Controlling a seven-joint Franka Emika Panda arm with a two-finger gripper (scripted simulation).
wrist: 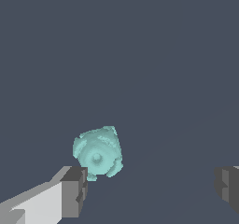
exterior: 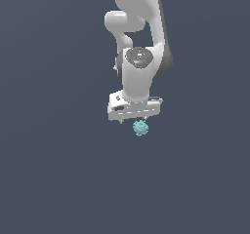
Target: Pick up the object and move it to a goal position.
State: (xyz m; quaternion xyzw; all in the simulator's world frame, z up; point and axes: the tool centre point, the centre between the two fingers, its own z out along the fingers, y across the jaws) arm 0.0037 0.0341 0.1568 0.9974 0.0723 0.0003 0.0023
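Here, jaws spread wide – released, teal lump just beside one finger.

1. This is a bare simulated scene, not a home, kitchen, workshop or any other real place: everything is a computer render with flat, untextured shading.
2. The surroundings are one uniform dark slate-blue field in the exterior view, and the wrist view shows the same flat colour.
3. The white robot arm has smooth, plastic-looking surfaces and simplified joints, typical of a simulator model.
4. The teal-green object is a faceted, bumpy lump with coarse polygon edges.
5. The gripper has blocky grey fingertips, likewise plainly rendered.
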